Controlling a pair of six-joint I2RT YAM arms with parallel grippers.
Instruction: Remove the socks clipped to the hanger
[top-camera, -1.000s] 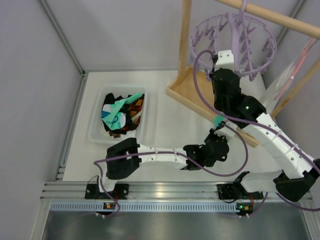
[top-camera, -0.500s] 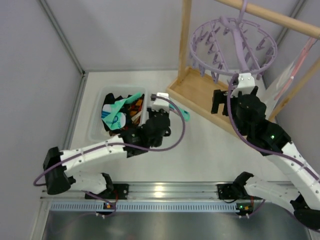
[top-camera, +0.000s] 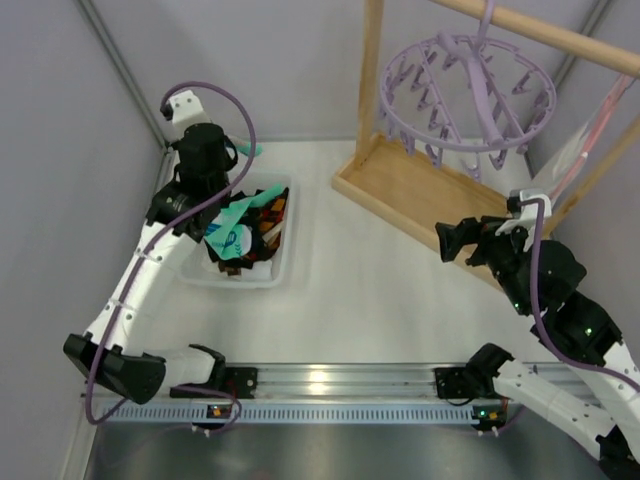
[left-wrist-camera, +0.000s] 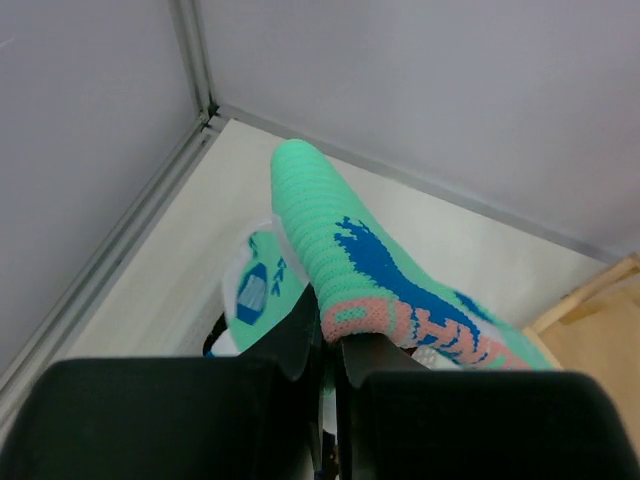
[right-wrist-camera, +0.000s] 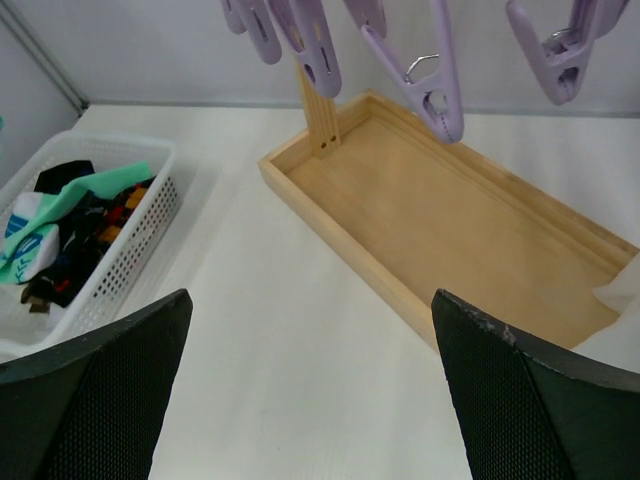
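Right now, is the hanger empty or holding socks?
Empty, as far as visible: pegs on the hanger dangle bare, overhead and right wrist views.

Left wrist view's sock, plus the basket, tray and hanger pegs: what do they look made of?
Mint sock: knitted fabric, matte; ribbed rows show.
Basket: white moulded plastic, likely; a regular grid of holes.
Tray: pale wood with visible grain, probably unvarnished.
Pegs: lavender plastic, smooth with a slight sheen, and wire springs that look like metal.
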